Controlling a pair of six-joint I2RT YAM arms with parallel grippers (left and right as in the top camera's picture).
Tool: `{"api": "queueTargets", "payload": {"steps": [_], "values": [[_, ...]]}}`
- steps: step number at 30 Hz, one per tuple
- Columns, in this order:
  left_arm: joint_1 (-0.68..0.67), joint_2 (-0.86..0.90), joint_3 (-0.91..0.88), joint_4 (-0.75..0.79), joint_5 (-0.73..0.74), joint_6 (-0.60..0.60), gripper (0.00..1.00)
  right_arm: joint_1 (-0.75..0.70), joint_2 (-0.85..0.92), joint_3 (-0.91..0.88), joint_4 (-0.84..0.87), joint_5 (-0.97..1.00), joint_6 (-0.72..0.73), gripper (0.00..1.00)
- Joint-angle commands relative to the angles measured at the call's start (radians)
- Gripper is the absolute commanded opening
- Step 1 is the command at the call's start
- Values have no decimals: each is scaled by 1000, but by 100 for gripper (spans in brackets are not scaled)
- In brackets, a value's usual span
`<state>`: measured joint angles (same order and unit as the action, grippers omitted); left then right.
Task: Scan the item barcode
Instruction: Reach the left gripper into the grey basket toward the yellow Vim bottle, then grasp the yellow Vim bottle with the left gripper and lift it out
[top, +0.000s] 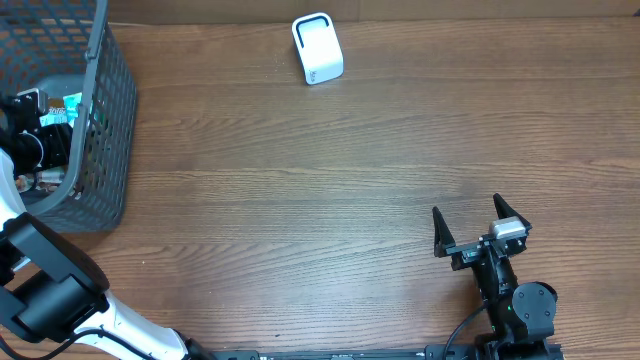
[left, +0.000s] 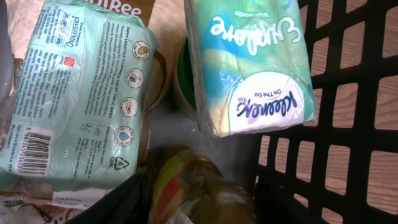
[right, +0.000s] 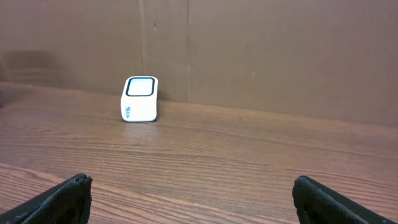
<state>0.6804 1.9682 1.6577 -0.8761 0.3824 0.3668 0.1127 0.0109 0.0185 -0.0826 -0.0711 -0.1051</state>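
Note:
My left gripper (left: 196, 211) reaches down inside the dark mesh basket (top: 105, 120) at the table's far left. A brown packet with a yellow and red stripe (left: 199, 183) fills the space between its jaws. The dark left finger (left: 118, 202) lies against the packet; the other finger blends with the basket wall. No barcode shows on the packet. The white scanner (top: 318, 48) stands at the back of the table, also seen as the scanner (right: 139, 98) ahead in the right wrist view. My right gripper (top: 470, 222) rests open and empty near the front right.
In the basket lie a pale green wipes pack (left: 81, 93) with a barcode on its lower left, a Kleenex tissue pack (left: 249, 68) and a green-rimmed round container (left: 181, 81) between them. The basket's black lattice wall (left: 348, 124) stands close on the right.

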Motion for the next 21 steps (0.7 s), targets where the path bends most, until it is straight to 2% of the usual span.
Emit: {"api": "queueTargets", "payload": {"steps": [1,10,16,21], "values": [[-8,14,13,-10,-1,10,50,-3,-8,-10,3,6,-1,100],[-7,-32,69,-10,-18,-43,38,-3,-8,-10,3,6,-1,100],[-7,-139,128,11,-19,-103,37,-3,-8,-10,3,6,-1,100],[-7,-267,134,86,-21,-182,36,-3,-8,-10,3,6,-1,100]]}}
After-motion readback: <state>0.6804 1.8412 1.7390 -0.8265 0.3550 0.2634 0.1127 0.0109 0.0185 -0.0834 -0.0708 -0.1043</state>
